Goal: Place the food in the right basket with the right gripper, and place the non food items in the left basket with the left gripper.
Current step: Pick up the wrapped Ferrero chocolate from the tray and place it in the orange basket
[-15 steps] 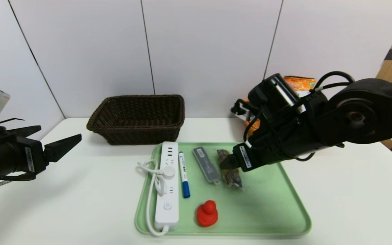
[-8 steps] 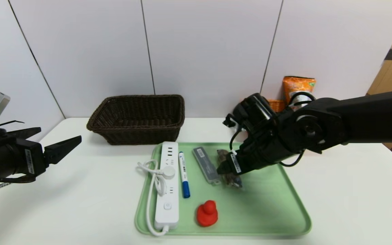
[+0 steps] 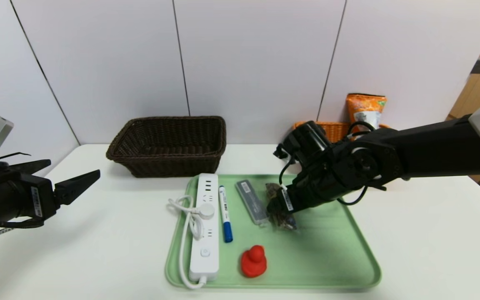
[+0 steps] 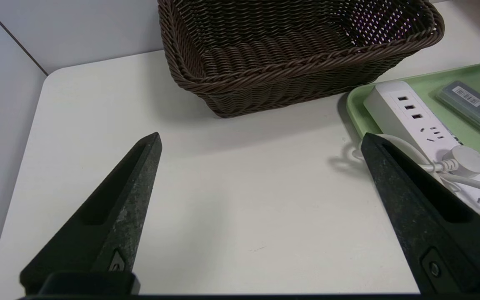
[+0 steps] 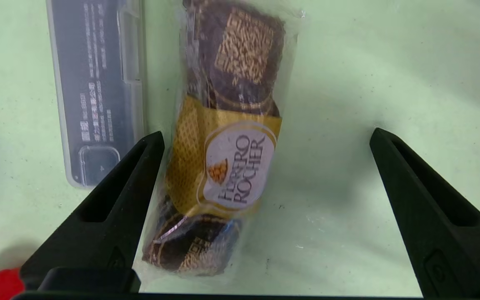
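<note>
A Ferrero Rocher chocolate pack lies on the green tray; it also shows in the head view. My right gripper is open and low over the tray, one finger touching the pack's side, the other apart on bare tray. In the head view the right gripper sits over the pack. A white power strip, a blue marker, a grey case and a red duck lie on the tray. My left gripper is open and empty above the bare table at the left.
The dark wicker basket stands at the back left of the tray. An orange basket holding an orange snack bag stands at the back right, partly behind my right arm. The white table lies either side of the tray.
My right gripper has come down toward the tray and now straddles the chocolate pack. The left arm has hardly moved.
</note>
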You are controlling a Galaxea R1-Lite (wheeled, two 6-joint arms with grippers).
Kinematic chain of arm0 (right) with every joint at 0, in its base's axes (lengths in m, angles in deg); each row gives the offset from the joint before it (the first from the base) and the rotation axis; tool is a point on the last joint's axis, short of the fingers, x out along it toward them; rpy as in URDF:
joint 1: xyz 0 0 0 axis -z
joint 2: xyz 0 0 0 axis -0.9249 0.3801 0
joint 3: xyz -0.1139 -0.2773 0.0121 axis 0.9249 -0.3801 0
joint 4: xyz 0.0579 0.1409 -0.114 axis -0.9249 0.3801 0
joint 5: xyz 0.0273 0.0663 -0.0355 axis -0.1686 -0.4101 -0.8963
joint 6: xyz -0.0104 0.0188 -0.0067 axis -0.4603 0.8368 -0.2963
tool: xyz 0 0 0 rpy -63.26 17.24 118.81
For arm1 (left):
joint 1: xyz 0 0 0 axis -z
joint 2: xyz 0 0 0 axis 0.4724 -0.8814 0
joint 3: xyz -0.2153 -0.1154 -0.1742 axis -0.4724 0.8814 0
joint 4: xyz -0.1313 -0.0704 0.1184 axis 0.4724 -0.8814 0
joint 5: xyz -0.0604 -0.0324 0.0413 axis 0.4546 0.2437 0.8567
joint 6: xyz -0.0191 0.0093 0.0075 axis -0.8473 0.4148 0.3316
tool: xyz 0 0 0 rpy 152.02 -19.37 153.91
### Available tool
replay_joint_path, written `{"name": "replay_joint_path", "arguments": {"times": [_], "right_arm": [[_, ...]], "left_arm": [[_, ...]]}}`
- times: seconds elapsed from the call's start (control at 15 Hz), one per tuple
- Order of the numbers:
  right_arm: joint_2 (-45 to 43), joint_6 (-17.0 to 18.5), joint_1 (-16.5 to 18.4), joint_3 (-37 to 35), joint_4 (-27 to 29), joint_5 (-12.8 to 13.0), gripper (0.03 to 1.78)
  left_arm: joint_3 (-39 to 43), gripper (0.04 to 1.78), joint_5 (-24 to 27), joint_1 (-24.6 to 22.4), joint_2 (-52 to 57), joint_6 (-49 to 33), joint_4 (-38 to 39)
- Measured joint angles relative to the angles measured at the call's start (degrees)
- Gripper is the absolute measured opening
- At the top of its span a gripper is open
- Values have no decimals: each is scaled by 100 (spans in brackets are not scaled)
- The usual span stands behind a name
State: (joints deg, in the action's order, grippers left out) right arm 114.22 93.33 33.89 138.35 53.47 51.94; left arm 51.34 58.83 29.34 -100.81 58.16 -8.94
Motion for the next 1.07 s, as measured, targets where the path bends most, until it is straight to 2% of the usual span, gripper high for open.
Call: {"name": "replay_joint_path", "arguments": {"times": [0.07, 0.13, 0.33, 0.53, 0.6, 0.67, 1.07], "right_arm": [[9, -16, 4, -30, -104, -5, 169], [15, -27, 4, -80, -252, -7, 162], [63, -9, -10, -162, -630, 4, 114], [59, -9, -22, -177, -608, 4, 80], [50, -11, -22, -179, -603, 2, 63], [37, -6, -27, -185, -606, 0, 14], [-363, -52, -132, -350, -636, -7, 17]], "left_arm": [[2, 169, 2, -2, 2, -2, 0], [7, 169, 0, -2, 7, -6, 0], [22, 169, 0, -2, 20, -11, 0], [35, 169, 0, 0, 33, -5, -2], [38, 169, 0, 0, 33, 5, 1], [40, 169, 0, 0, 35, 5, 4], [52, 169, 0, 0, 44, 9, 6]]}}
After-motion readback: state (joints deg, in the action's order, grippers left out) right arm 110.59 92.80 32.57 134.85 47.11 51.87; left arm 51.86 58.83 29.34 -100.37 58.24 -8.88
